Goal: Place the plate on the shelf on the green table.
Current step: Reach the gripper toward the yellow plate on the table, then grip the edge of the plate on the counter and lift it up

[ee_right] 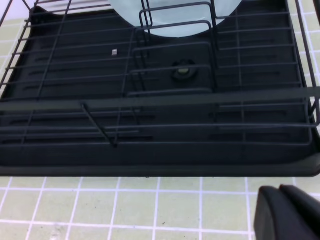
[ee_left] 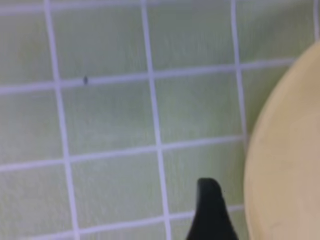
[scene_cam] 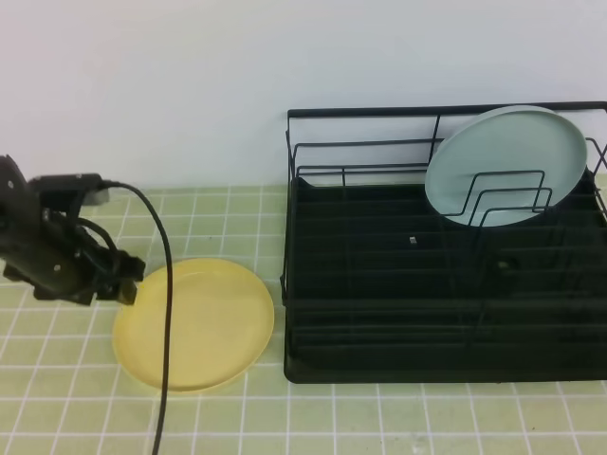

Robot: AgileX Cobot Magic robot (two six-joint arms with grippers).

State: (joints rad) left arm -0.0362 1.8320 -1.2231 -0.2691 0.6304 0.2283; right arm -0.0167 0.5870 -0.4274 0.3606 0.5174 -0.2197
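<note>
The left end effector (scene_cam: 121,282) overlaps the plate (scene_cam: 204,327); grip unclear. The right end effector (ee_right: 290,212) is cropped, state unclear.

Staged kitchen-counter lab setup: green tiled table (scene_cam: 398,417), black wire dish shelf (scene_cam: 379,313), bare white wall (scene_cam: 190,85).

No text, label, brand, number or sign can be read in any of the three views. The plate (scene_cam: 194,324), the shelf (scene_cam: 379,360) and the tiled surface (scene_cam: 398,417) carry no legible markings. A small pale tag-like spot (ee_right: 114,51) sits on the shelf's slatted base, too small and blurred to tell whether it bears any writing.
</note>
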